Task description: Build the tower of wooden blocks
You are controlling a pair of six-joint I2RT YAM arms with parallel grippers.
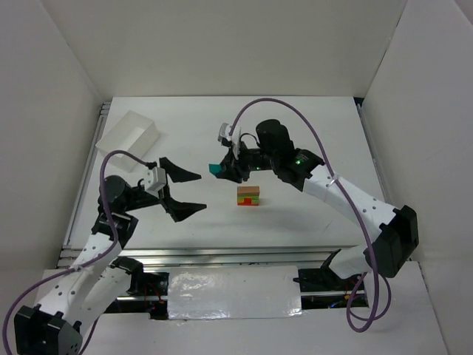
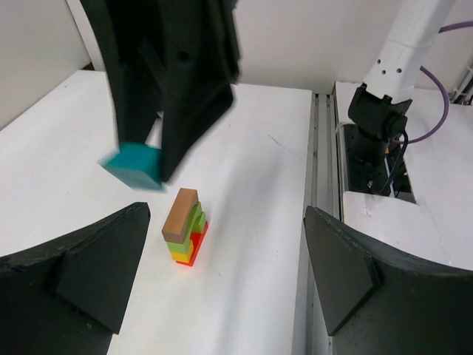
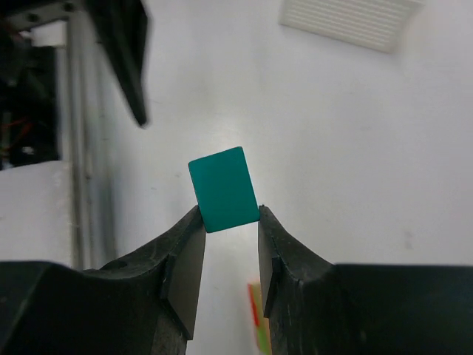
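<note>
The wood block tower (image 1: 249,197) is a small stack on the white table, red at the base, then yellow and green, with a tan block on top (image 2: 185,222). My right gripper (image 1: 224,169) hangs up and to the left of the stack, shut on a teal block (image 3: 223,188) pinched at its fingertips (image 3: 229,217). From the left wrist, the teal block (image 2: 135,164) hangs off the table, just left of the stack. My left gripper (image 1: 194,192) is open and empty, left of the stack, its jaws wide apart (image 2: 228,222).
A white rectangular box (image 1: 129,139) lies at the back left of the table and shows as a ribbed shape (image 3: 347,18) from the right wrist. A metal rail (image 2: 321,148) runs along the table's edge beside the right arm's base (image 2: 377,126).
</note>
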